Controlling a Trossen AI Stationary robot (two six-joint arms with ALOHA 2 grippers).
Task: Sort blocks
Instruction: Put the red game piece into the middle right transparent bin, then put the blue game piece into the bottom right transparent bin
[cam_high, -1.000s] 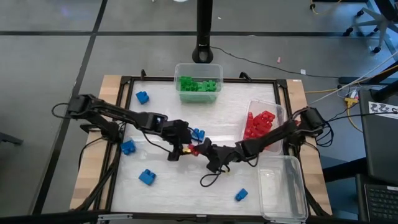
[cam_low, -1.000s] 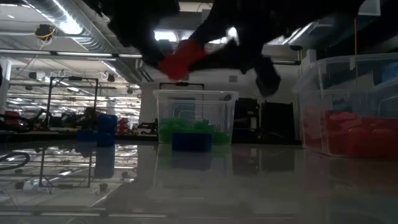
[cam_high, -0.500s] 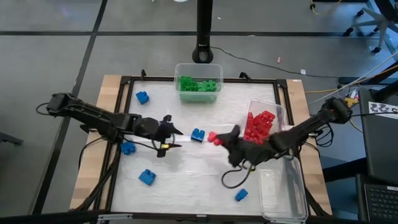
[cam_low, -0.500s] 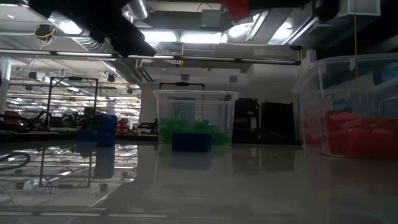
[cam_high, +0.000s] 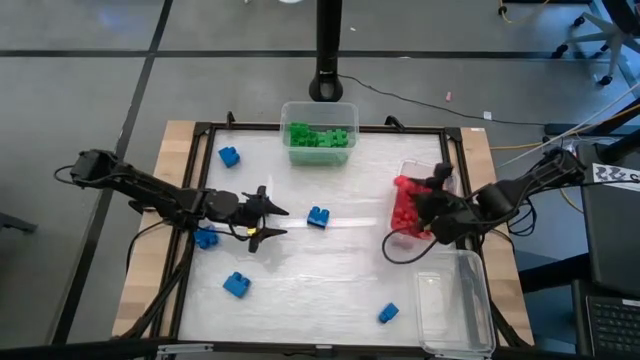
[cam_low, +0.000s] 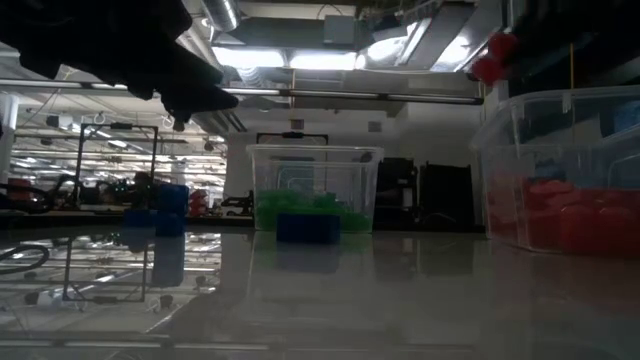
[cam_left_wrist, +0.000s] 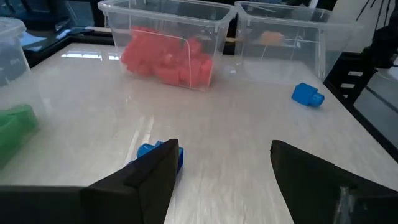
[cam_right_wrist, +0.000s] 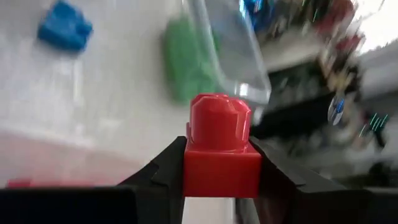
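Item: red block (cam_right_wrist: 221, 149), pinched in my right tool (cam_high: 425, 203) directly above the red tub (cam_high: 447, 181) at the worktop's right; my left tool (cam_high: 262, 211) gapes empty.

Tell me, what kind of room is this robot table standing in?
Probably a lab or workshop: bare ceiling ducts and strip lights overhead, metal racks behind the table, cables across a grey floor.
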